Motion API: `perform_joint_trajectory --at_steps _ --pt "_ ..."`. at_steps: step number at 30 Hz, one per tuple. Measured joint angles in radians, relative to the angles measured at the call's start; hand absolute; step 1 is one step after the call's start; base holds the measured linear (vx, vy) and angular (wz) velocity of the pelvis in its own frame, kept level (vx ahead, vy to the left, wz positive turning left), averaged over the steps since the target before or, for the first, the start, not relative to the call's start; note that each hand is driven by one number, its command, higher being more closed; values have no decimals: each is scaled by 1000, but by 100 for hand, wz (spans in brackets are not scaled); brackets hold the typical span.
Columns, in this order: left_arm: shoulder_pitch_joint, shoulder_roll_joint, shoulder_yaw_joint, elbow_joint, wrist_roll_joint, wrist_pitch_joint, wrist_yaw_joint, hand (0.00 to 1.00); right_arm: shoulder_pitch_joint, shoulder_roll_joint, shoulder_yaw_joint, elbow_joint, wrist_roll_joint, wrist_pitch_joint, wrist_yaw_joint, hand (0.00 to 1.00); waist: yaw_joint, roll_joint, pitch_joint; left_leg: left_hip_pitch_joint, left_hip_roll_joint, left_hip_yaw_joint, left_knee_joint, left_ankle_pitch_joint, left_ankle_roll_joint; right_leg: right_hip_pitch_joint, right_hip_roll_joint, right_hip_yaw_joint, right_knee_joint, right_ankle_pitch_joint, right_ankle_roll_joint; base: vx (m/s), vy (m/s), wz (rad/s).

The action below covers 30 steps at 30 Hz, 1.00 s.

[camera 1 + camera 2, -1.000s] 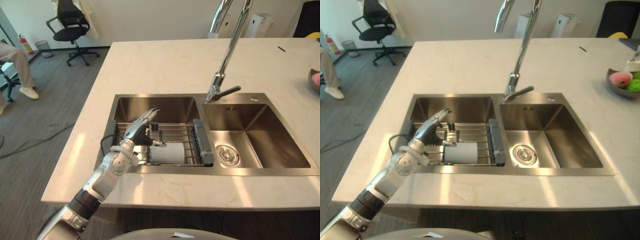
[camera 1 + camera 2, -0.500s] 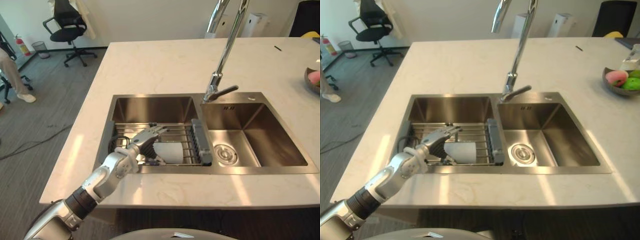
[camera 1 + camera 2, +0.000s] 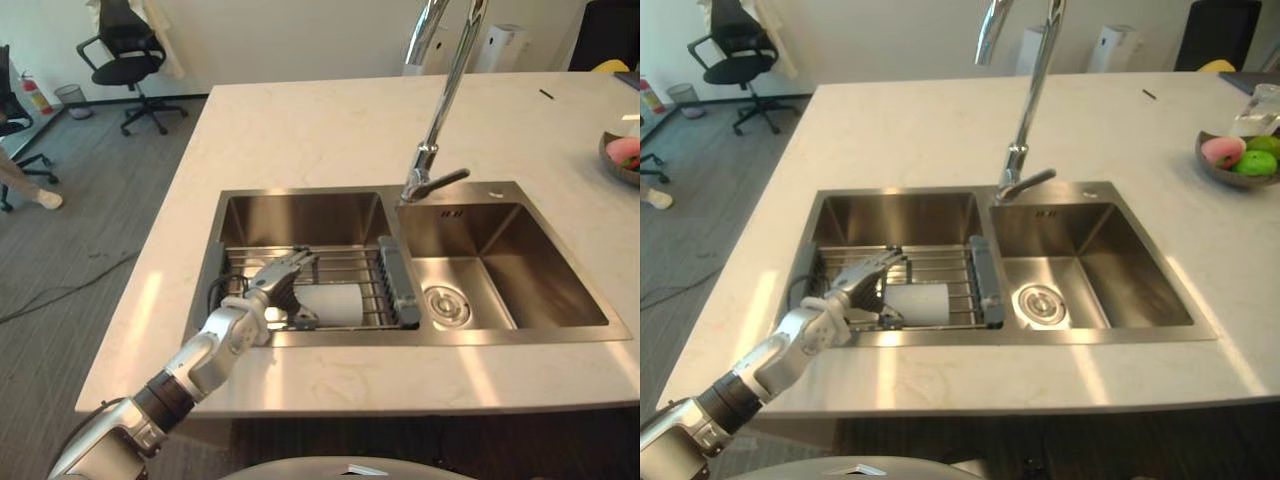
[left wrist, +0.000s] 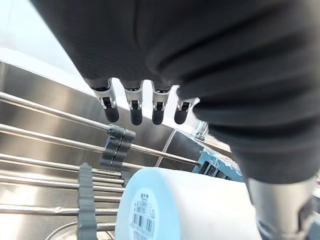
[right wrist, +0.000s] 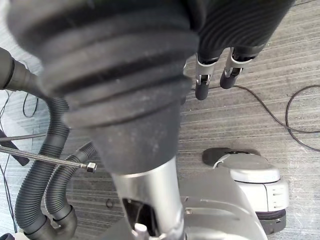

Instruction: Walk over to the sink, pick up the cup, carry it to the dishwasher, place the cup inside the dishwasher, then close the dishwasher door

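Pale stone bench (image 3: 330, 130) surrounds a twin-basin steel sink (image 3: 300, 215), with grey carpet and an office chair (image 3: 125, 50) far off to the left of the tall tap (image 3: 432, 150) and a fruit bowl (image 3: 1235, 160) well to the tap's right. The cup (image 3: 335, 305) lies on its side on a wire rack (image 3: 355, 265) in the basin left of the tap, nearer the robot than the tap's base. A second ago the left hand (image 3: 275, 290) was held higher over that rack, pointing toward the basin's back wall. It has since come down to the cup's near end (the whole view has shifted a little too, so part of that is the head moving). The left wrist view shows its fingers (image 4: 132, 112) reaching loosely above the cup and the thumb (image 4: 277, 210) below and beside it. The cup sits in the gap and nothing is closed round it yet. I judge the pick-up is about to start, with carrying and the dishwasher all still ahead. The right hand (image 5: 202, 80) hangs over the floor, fingers slack and empty. A sticker (image 4: 142, 217) on the cup's base carries a barcode and a few lines of print too small to read.
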Motion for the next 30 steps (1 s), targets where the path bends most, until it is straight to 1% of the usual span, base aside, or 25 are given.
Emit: perform_joint_trajectory --at_steps 5,6,8,12,20,23,26,30 --pt "0 -9 0 11 0 -28 2 0 0 0 0 0 0 -2 -2 0 -1 1 0 1 0 9 0 -2 0 -5 1 14 0 0 0 -4 0 -6" --pt "0 -13 0 25 0 -40 2 0 0 1 -1 0 0 -2 -3 0 -4 1 0 1 0 11 0 -2 0 -6 1 15 0 0 0 -3 0 -5" --pt "0 -16 -5 36 0 -48 2 0 0 2 -1 0 0 -10 -9 0 -8 1 0 1 0 13 0 -3 0 -6 1 16 0 0 0 -1 0 -2" --pt "0 -20 -40 36 2 -72 2 0 0 4 -1 0 1 -18 -18 0 -10 1 -1 1 0 16 0 -4 0 -9 1 18 1 0 0 1 -1 -1" --pt "-3 -19 -66 36 5 -70 3 0 0 2 0 0 16 -22 -18 0 -16 7 -4 1 0 22 0 -7 0 -13 1 21 2 0 -1 1 -1 -2" --pt "-11 -18 -77 38 23 -68 7 0 0 2 0 0 19 -22 -18 0 -18 9 -4 1 0 23 0 -8 0 -14 1 23 2 0 -1 0 0 0" --pt "-22 -18 -95 62 23 -62 24 0 0 1 0 0 30 -22 -18 0 -21 11 -4 4 0 29 0 -9 0 -15 2 38 2 0 -1 -9 0 -6" --pt "-27 -18 -96 99 24 -58 25 0 1 1 0 -1 37 -27 -18 0 -29 16 -4 5 1 47 0 -13 0 -24 2 46 2 4 -6 -10 3 -12"
